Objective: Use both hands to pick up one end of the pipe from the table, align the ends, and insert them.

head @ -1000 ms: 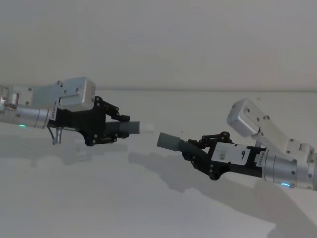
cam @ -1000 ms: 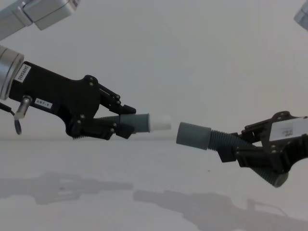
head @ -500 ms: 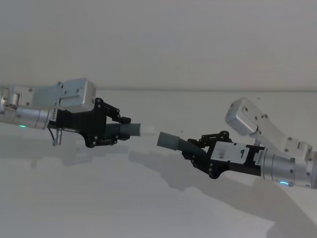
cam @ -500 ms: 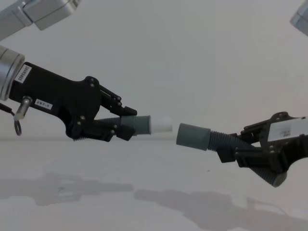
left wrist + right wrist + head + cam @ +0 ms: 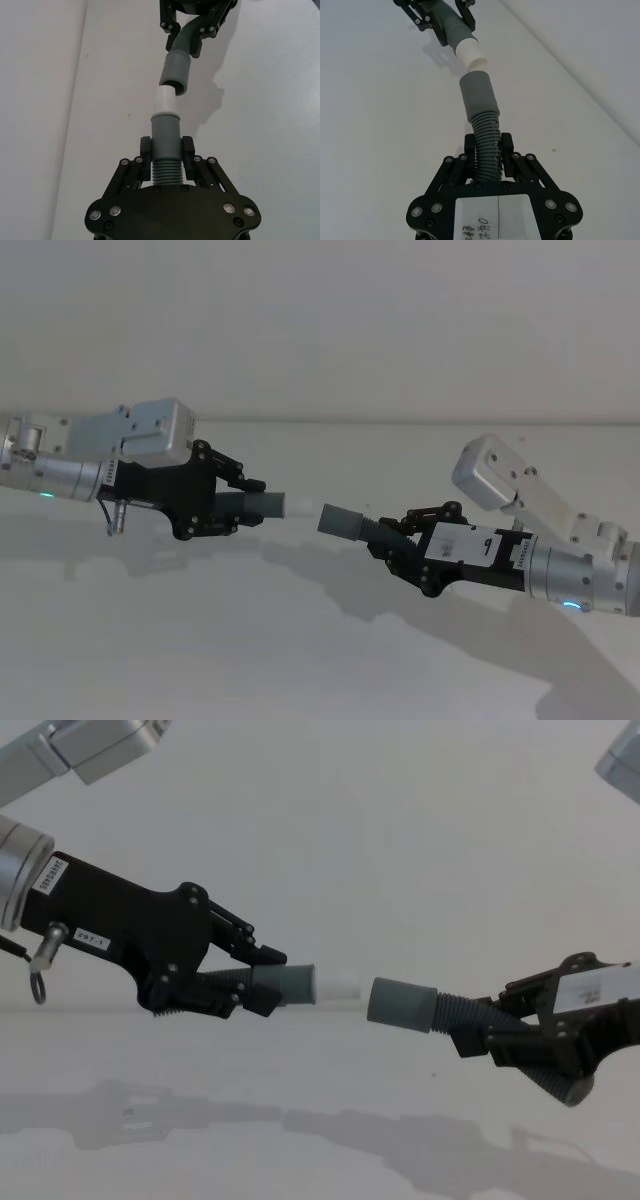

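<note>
Both pipe pieces hang above the white table [image 5: 300,650]. My left gripper [image 5: 238,507] [image 5: 258,990] [image 5: 166,150] is shut on the smooth grey sleeve of the left pipe piece [image 5: 290,984] [image 5: 165,135], whose white tip [image 5: 338,986] [image 5: 164,100] [image 5: 470,55] points right. My right gripper [image 5: 395,540] [image 5: 478,1030] [image 5: 487,147] is shut on the ribbed bend of the right pipe piece [image 5: 350,524] [image 5: 482,117], whose wide grey sleeve [image 5: 402,1003] [image 5: 176,74] faces the tip. A narrow gap separates the two ends, nearly in line.
The table's far edge meets a plain pale wall [image 5: 320,330]. Shadows of both arms lie on the table below them.
The white tip has drawn closer to the grey sleeve, and the gap is smaller. The left gripper has dipped slightly; the right one has edged left.
</note>
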